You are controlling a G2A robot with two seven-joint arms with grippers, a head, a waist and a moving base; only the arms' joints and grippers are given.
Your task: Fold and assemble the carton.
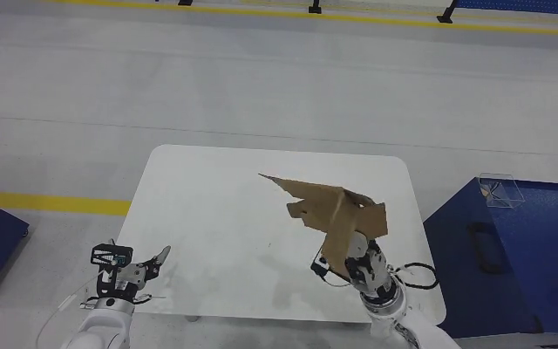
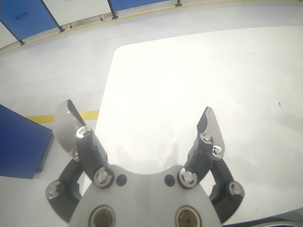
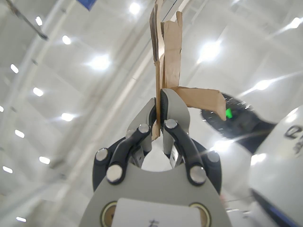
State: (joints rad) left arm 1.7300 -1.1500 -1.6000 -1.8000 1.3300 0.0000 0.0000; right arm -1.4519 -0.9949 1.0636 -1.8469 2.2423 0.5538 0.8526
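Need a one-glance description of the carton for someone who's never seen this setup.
Start at the white rounded table. Over the middle of its right half, the right gripper clamps a flattened brown cardboard carton, flaps splayed, raised off the surface. It is the only brown item; the left gripper is open and empty.

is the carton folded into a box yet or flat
Flat, not assembled: the carton is a collapsed sheet with loose flaps, pinched edge-on in the right tool.

pale grey floor, yellow line, blue and white panels
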